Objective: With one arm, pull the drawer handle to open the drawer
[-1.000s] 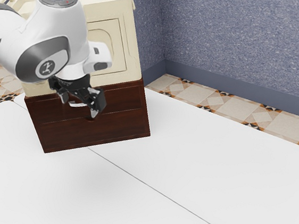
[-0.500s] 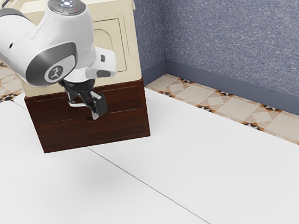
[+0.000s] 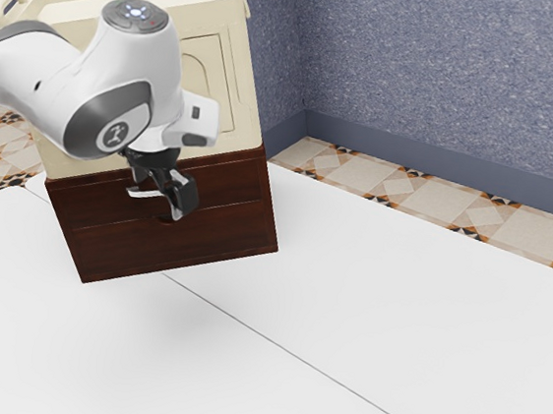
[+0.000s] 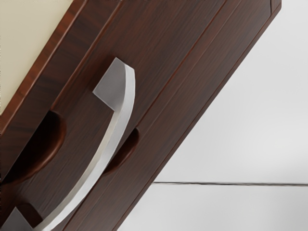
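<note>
Jaws (image 3: 174, 204) near the silver handle (image 4: 104, 156), whether spread or closed I can't tell

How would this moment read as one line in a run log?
task: open drawer | claw: near handle | contact: cannot tell | drawer: looks shut | next: probably pull handle

The white arm (image 3: 127, 78) is cut off by the exterior view's left edge and hides part of the cabinet's cream upper part (image 3: 226, 78). The gripper (image 3: 179, 210) covers much of the silver handle (image 3: 137, 192) and some of the dark drawer front (image 3: 228, 194) behind it. In the wrist view, one end of the handle runs out of the picture, and its curved bar partly hides a small notch (image 4: 129, 150).
</note>
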